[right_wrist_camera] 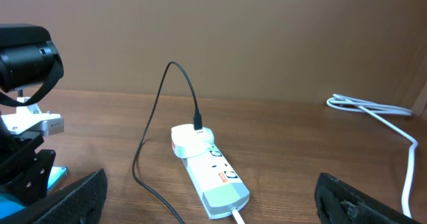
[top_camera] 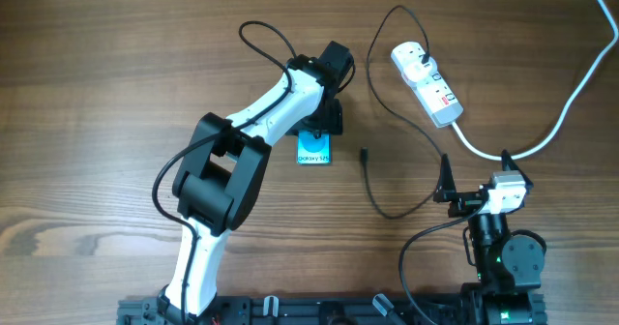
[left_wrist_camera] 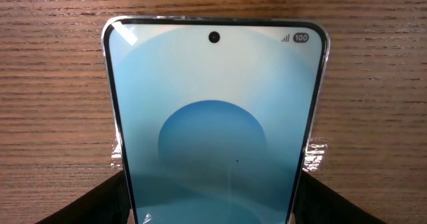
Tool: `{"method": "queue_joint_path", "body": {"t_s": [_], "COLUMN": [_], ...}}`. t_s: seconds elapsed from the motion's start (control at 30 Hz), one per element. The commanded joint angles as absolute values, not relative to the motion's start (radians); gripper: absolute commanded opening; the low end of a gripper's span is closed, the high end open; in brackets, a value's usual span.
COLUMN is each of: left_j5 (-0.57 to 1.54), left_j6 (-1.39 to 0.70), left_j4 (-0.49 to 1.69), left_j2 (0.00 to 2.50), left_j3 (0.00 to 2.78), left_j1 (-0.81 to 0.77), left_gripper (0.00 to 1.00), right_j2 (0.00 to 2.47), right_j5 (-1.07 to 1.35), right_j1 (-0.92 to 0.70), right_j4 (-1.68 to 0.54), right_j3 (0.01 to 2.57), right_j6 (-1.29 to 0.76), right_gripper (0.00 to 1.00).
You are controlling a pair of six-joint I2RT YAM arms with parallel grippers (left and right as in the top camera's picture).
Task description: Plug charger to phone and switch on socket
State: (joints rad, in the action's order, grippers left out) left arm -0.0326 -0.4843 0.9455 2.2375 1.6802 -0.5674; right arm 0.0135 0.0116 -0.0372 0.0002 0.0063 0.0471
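The phone (top_camera: 313, 152) lies flat on the table, turquoise screen up. It fills the left wrist view (left_wrist_camera: 213, 111). My left gripper (top_camera: 322, 122) is over its far end, and its two dark fingers (left_wrist_camera: 213, 184) press against the phone's long edges. The charger (top_camera: 371, 83) runs from a plug in the white socket (top_camera: 427, 83), loops round, and ends in a small connector tip (top_camera: 364, 156) lying on the table right of the phone. My right gripper (top_camera: 474, 175) is open and empty, below the socket (right_wrist_camera: 210, 177), which lies ahead of its wide-spread fingers (right_wrist_camera: 213, 204).
The socket's thick white cord (top_camera: 566, 112) curves off to the upper right corner and also shows in the right wrist view (right_wrist_camera: 373, 111). The left arm (top_camera: 232, 161) stretches diagonally across the table's middle left. The charger cable (right_wrist_camera: 152, 117) stands up in a loop.
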Motion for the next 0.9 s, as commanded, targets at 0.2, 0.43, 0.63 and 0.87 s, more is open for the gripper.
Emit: {"method": "queue_joint_path", "body": {"t_s": [0.2,0.43,0.63,0.87], "left_j5": [0.059,0.223,0.397,0.372], "left_j6": [-0.532,-0.532,-0.531,-0.528], "left_j4": [0.939,0.974,0.997,1.011], "left_j2": [2.251,2.248,2.244,2.238], "left_j3": [1.667,1.668,1.67,1.67], "left_j1": [-0.538,-0.485,-0.421,-0.4], "left_gripper": [0.72,0.71,0.71,0.7], "right_j2": [0.009,0.009,0.009,0.009], "right_j5": [0.025,0.025,0.025,0.025], "right_j1": [-0.032,-0.032,-0.032,-0.032], "right_j4": [0.003,0.003,0.003,0.003], "right_j3": [0.005,0.005,0.005,0.005], "right_j6": [0.052,0.052,0.052,0.052], "right_gripper": [1.0,1.0,1.0,1.0]}}
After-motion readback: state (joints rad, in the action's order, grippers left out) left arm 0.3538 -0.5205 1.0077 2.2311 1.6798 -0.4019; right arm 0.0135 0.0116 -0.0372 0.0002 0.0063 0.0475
